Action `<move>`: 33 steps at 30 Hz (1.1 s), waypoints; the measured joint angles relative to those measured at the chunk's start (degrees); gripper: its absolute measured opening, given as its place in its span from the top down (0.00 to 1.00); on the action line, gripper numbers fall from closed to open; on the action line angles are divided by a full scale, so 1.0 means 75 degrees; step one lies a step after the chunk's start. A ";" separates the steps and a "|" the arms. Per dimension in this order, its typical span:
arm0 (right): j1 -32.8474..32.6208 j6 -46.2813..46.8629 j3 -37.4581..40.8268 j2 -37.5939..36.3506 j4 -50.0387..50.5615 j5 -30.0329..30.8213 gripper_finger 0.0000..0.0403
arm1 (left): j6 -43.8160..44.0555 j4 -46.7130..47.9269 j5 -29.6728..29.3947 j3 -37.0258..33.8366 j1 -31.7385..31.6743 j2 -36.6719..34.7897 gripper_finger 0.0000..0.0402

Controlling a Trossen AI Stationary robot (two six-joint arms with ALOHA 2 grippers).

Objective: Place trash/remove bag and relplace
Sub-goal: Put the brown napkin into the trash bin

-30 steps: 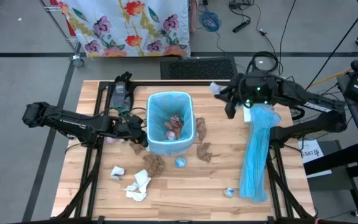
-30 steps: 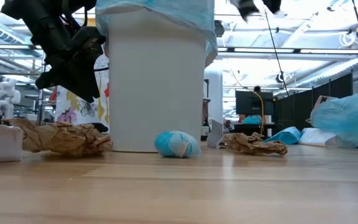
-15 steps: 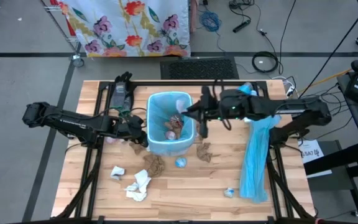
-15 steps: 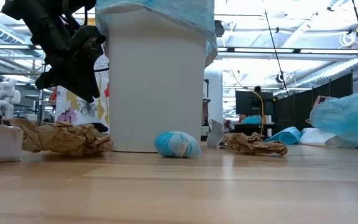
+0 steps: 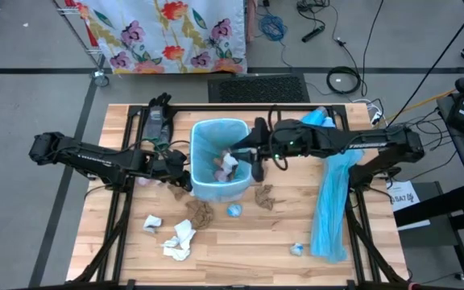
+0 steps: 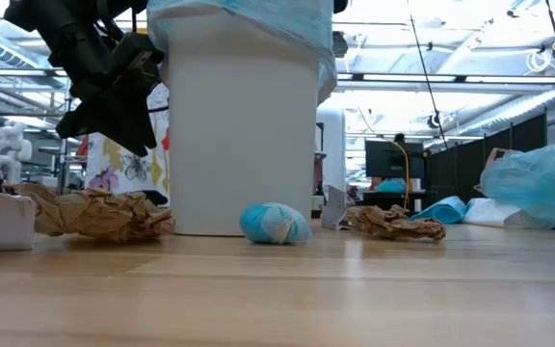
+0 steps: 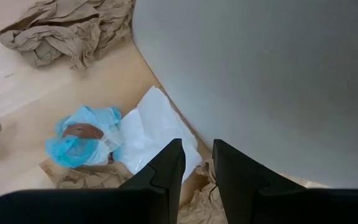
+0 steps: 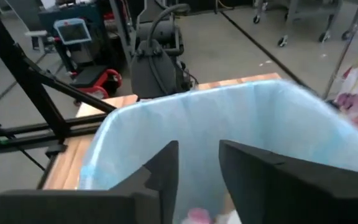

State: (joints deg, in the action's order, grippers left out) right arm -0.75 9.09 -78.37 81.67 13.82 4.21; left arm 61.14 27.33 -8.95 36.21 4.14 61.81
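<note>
The right tool (image 5: 248, 153), fingers parted and empty, hangs over the lined bin (image 5: 220, 159) where a white wad (image 5: 229, 161) falls; it should withdraw upward clear of the liner toward trash (image 5: 263, 196) on the table (image 5: 240, 242).

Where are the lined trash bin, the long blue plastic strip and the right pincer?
trash bin (image 5: 196, 184): high view, on its blue-lined rim.
blue plastic strip (image 5: 331, 205): high view, on its middle.
right pincer (image 5: 249, 147): high view, between its fingertips, over the bin.
</note>
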 joint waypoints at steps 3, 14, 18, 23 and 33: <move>0.0105 -0.0291 0.0000 -0.0517 0.0424 0.0169 0.68 | 0.0003 -0.0002 0.0000 0.0000 0.0000 -0.0001 0.78; 0.1193 0.1616 -0.0003 -0.2029 0.4161 0.1105 0.68 | 0.0012 -0.0083 -0.0001 0.0000 0.0000 -0.0001 0.78; 0.1565 0.2459 0.0000 -0.2077 0.5495 0.1105 0.68 | 0.0015 -0.0212 -0.0003 0.0000 0.0000 0.0001 0.78; 0.1754 0.3444 0.0667 -0.2029 0.6018 0.1031 0.68 | 0.0017 -0.0209 -0.0006 0.0000 0.0000 -0.0001 0.78; 0.1750 0.4714 0.3673 -0.1970 0.2953 -0.0011 0.68 | 0.0030 -0.0212 -0.0012 0.0000 0.0000 0.0002 0.78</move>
State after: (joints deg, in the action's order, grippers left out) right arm 12.38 44.44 -50.82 66.90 35.97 4.12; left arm 61.37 25.74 -9.04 36.21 4.14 61.82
